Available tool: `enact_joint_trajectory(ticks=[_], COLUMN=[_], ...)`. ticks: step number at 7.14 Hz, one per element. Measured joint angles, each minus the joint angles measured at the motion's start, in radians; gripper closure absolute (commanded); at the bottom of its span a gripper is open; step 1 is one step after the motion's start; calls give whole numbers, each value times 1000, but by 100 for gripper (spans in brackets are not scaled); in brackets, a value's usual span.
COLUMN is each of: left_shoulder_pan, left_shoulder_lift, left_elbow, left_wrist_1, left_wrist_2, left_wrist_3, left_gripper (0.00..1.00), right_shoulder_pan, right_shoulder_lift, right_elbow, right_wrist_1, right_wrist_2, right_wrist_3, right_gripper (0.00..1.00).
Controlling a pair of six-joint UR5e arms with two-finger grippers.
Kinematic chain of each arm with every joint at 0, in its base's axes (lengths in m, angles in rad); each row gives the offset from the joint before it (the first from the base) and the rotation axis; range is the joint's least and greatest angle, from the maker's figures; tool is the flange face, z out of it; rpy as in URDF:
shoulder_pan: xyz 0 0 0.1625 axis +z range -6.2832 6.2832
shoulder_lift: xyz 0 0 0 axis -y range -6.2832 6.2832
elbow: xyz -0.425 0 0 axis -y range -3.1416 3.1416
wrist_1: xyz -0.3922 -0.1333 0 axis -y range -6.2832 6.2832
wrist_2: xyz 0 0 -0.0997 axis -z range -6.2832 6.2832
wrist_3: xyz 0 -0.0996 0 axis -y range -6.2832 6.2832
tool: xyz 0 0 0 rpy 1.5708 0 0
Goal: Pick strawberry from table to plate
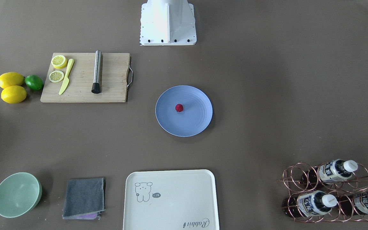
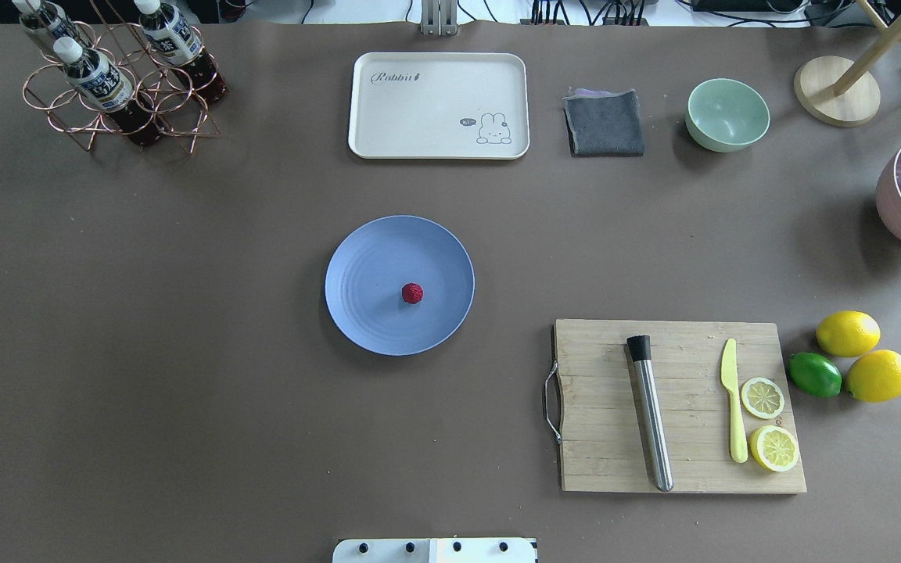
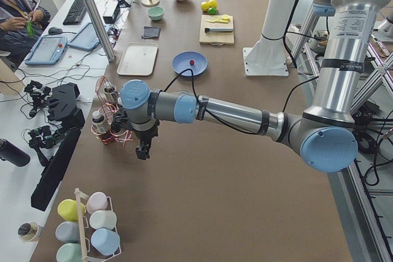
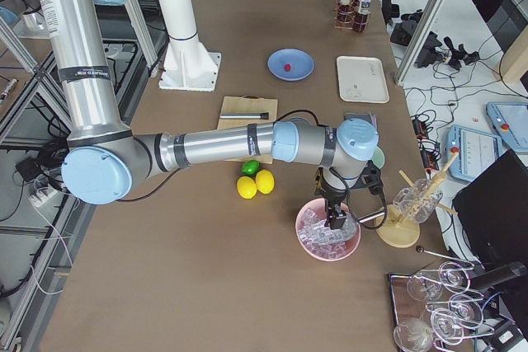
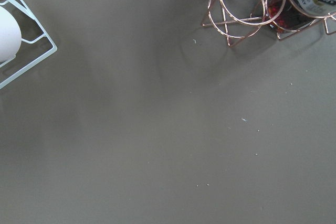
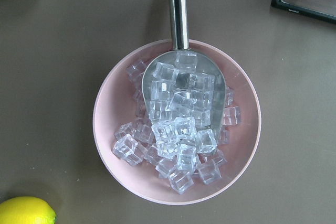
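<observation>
The strawberry (image 1: 179,108) (image 2: 412,293) is a small dark-red bumpy berry lying near the middle of the blue plate (image 1: 168,123) (image 2: 364,317), which rests at the centre of the grey-brown table (image 1: 267,95). My left gripper (image 3: 143,150) hangs over the table's left end beside a copper bottle rack, far from the plate. My right gripper (image 4: 337,222) hovers above a pink bowl of ice cubes at the right end. Only the side views show either gripper, so I cannot tell whether they are open or shut.
A wooden cutting board (image 2: 681,407) holds a metal muddler, a yellow knife and lemon slices. Lemons and a lime (image 2: 814,374) lie beside it. A cream tray (image 2: 439,105), grey cloth (image 2: 604,123), green bowl (image 2: 727,114) and bottle rack (image 2: 118,86) line the far edge.
</observation>
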Motion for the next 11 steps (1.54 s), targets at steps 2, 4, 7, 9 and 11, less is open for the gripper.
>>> enact_joint_trajectory(ticks=[2, 4, 7, 9, 11], left_shoulder_pan=[1, 1, 3, 4, 7], left_shoulder_lift=[33, 59, 66, 66, 66], left_elbow=[-19, -24, -22, -21, -18], left_wrist_1=[-21, -37, -46, -47, -47], left_wrist_2=[45, 51, 51, 50, 50], left_wrist_3=[1, 1, -1, -4, -5], left_gripper=[3, 3, 3, 3, 3], right_shoulder_pan=[0, 1, 1, 1, 1], right_shoulder_lift=[-2, -2, -3, -4, -4], right_elbow=[1, 1, 1, 1, 1], right_wrist_1=[1, 1, 1, 1, 1], right_wrist_2=[-6, -6, -5, -3, -2], right_wrist_3=[-2, -1, -1, -1, 1], right_gripper=[0, 0, 0, 0, 0])
